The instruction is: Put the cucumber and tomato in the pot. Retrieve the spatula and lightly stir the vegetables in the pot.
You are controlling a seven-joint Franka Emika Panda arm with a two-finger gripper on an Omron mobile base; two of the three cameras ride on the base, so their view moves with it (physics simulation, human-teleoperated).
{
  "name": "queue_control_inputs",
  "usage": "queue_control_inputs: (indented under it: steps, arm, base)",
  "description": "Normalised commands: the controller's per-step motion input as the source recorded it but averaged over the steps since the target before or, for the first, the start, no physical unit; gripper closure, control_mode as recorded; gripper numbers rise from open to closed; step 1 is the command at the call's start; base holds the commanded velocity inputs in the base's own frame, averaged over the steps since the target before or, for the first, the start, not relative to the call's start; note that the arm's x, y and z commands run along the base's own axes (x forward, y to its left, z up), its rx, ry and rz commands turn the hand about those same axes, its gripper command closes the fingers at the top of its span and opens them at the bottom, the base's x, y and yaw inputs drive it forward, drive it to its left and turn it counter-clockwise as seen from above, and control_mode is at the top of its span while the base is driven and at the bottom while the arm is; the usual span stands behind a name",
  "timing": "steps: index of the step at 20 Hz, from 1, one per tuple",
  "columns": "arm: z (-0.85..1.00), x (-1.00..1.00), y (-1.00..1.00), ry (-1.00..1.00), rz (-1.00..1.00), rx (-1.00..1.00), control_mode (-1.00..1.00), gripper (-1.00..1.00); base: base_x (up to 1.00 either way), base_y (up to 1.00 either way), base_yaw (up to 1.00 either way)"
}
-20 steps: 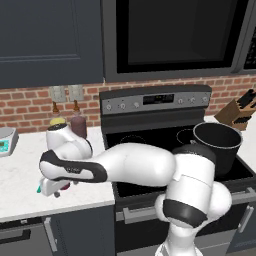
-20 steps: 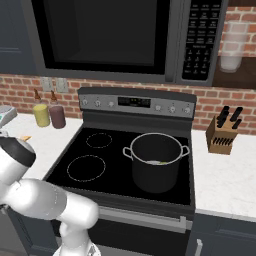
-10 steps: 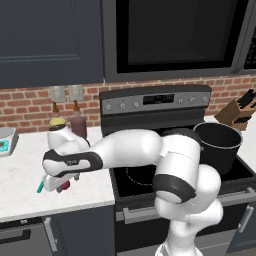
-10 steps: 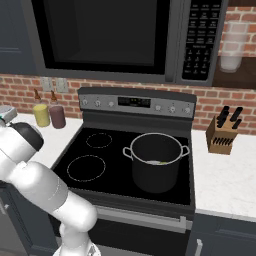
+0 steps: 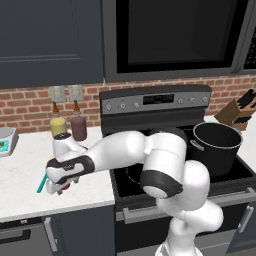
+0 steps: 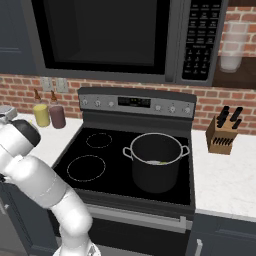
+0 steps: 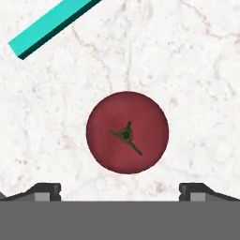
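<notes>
Showing a smooth round tomato (image 7: 127,132) on veined white marble counter (image 7: 197,70)

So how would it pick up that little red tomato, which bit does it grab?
Probably straight down from above, the claw closing on the tomato's widest middle. It is a round ball sitting stem-up on the white counter, so no side is better than another; the open fingers already stand either side of it. The teal spatula handle lies apart, out of the way.

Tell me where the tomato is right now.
The tomato lies on the white marble counter left of the stove, straight below the open gripper in the hand view, with the spatula's teal handle close by.
</notes>
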Motion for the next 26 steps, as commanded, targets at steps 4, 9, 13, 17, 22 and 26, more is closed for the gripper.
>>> queue_control_inputs:
  steps: [4, 9, 13, 17, 22, 26]
  arm:
    - [-0.35, 0.25, 0.29, 0.00, 0.00, 0.00, -1.00, -1.00]
    - [-0.17, 0.19, 0.21, 0.00, 0.00, 0.00, -1.00, -1.00]
    - [-0.10, 0.17, 0.11, 0.00, 0.00, 0.00, -1.00, -1.00]
    - [-0.18, 0.00, 0.01, 0.00, 0.00, -0.02, -1.00, -1.00]
    - [-0.16, -0.18, -0.04, 0.00, -0.01, -0.06, -1.00, -1.00]
    - [-0.11, -0.17, -0.07, -0.01, -0.01, -0.05, -1.00, -1.00]
  base:
    - [0.00, 0.00, 0.00]
    - [0.00, 0.00, 0.00]
    - [0.00, 0.00, 0.00]
    - [0.00, 0.00, 0.00]
    - [0.00, 0.00, 0.00]
    - [0.00, 0.00, 0.00]
